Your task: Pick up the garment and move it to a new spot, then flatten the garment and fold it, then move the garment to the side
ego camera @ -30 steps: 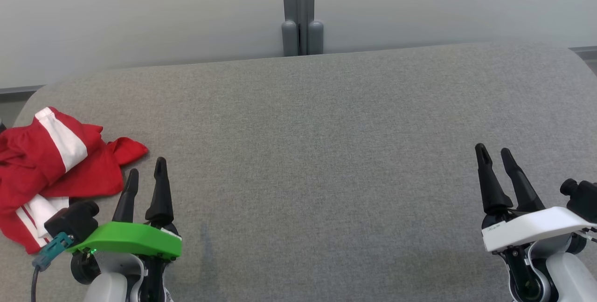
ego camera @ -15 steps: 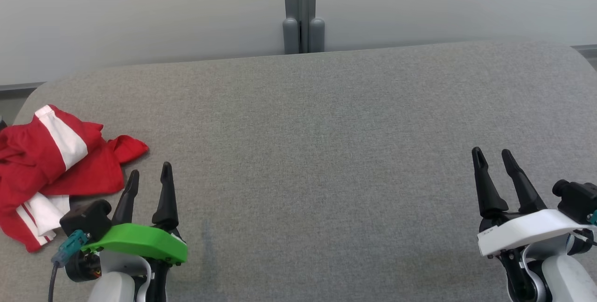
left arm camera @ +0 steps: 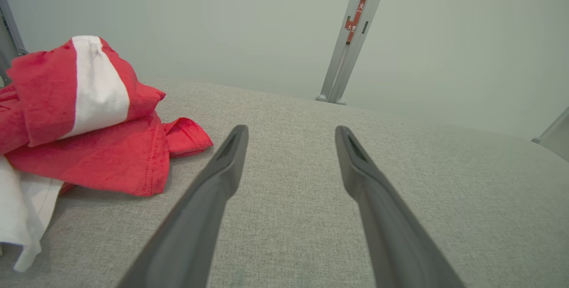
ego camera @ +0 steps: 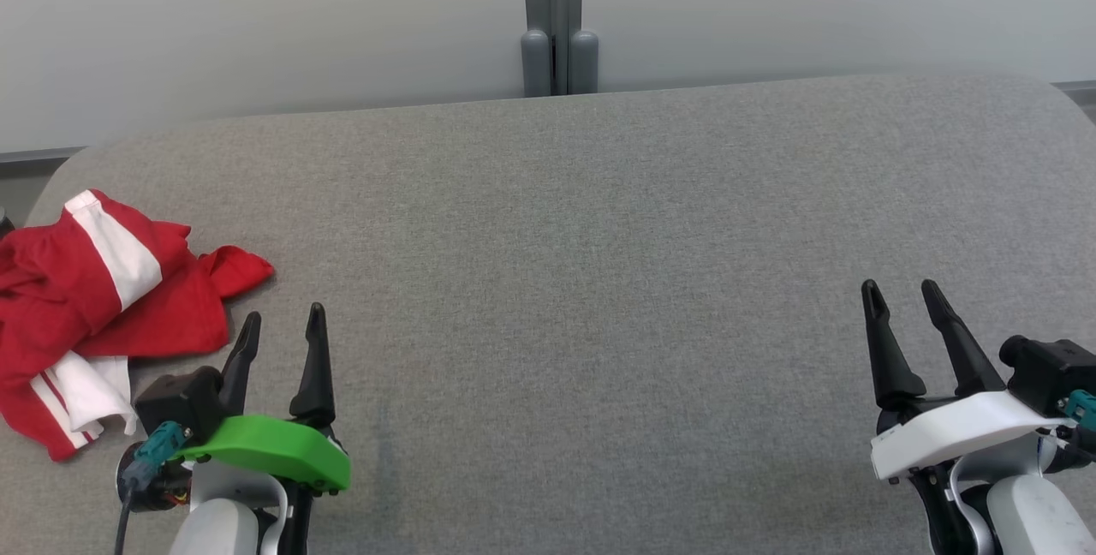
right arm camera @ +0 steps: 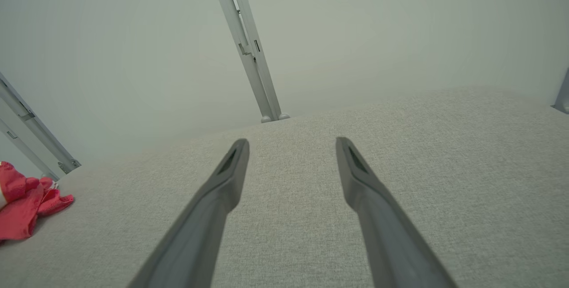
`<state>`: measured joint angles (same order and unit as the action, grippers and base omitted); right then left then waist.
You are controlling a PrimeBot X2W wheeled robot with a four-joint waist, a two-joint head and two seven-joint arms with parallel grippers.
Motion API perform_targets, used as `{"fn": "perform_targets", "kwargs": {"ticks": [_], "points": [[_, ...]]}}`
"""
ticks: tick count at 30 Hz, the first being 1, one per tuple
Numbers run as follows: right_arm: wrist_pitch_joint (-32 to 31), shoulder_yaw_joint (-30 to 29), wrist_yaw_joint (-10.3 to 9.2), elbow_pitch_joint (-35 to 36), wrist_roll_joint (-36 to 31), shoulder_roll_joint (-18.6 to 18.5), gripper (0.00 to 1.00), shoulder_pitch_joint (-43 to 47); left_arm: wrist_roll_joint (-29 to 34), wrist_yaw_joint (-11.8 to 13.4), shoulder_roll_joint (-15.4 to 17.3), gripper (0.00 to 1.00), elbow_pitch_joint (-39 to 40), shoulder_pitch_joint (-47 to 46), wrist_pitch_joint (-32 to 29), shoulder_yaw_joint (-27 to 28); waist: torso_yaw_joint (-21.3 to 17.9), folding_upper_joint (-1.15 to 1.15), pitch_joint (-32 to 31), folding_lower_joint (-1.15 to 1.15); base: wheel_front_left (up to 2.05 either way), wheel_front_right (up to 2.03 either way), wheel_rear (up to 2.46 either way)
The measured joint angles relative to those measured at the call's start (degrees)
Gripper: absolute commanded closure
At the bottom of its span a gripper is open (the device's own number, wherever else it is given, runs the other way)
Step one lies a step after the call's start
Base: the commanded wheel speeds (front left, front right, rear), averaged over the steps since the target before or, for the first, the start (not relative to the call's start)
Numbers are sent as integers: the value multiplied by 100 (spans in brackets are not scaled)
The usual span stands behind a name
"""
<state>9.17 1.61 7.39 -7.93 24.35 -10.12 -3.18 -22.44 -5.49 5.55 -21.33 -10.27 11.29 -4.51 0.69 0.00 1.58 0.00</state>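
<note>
Grey fabric bench (ego camera: 599, 221) is bearing a limp, light-looking crumpled red-and-white cloth garment (ego camera: 94, 298); its jutting corner (ego camera: 244, 268) is inviting the released left fingers (ego camera: 315, 367); right fingers (ego camera: 884, 341) released too.

Red garment (ego camera: 51, 281) (broad white stripes) on a plain grey surface (ego camera: 599, 281).

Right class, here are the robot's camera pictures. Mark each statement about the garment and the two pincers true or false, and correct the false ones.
1. The red and white garment lies crumpled at the robot's left end of the grey surface. True.
2. The left pincer is shut on the garment. False: it is open beside the garment, holding nothing.
3. The right pincer is open, with bare surface between its fingers. True.
4. The garment is folded flat in the middle of the surface. False: it is bunched up near the left edge, not yet folded.
</note>
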Motion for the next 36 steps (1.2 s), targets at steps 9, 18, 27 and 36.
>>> {"fn": "perform_targets", "kwargs": {"ticks": [9,18,27,36], "points": [[-9,-101,1,2,-461,92,0,21,405,-10,-1,0,-143,-24,115,-10,7,0,11,0,0,0,0],[-7,-174,9,11,-883,200,0,46,740,-42,-15,0,-301,-67,223,3,32,0,34,0,0,0,0],[-10,-263,9,11,-1226,278,0,63,979,-63,-51,0,-341,-90,309,62,47,0,43,0,0,0,0],[-34,-318,9,13,-1483,343,0,70,1129,-113,-88,0,-331,-109,376,109,56,0,83,0,0,0,0]]}}
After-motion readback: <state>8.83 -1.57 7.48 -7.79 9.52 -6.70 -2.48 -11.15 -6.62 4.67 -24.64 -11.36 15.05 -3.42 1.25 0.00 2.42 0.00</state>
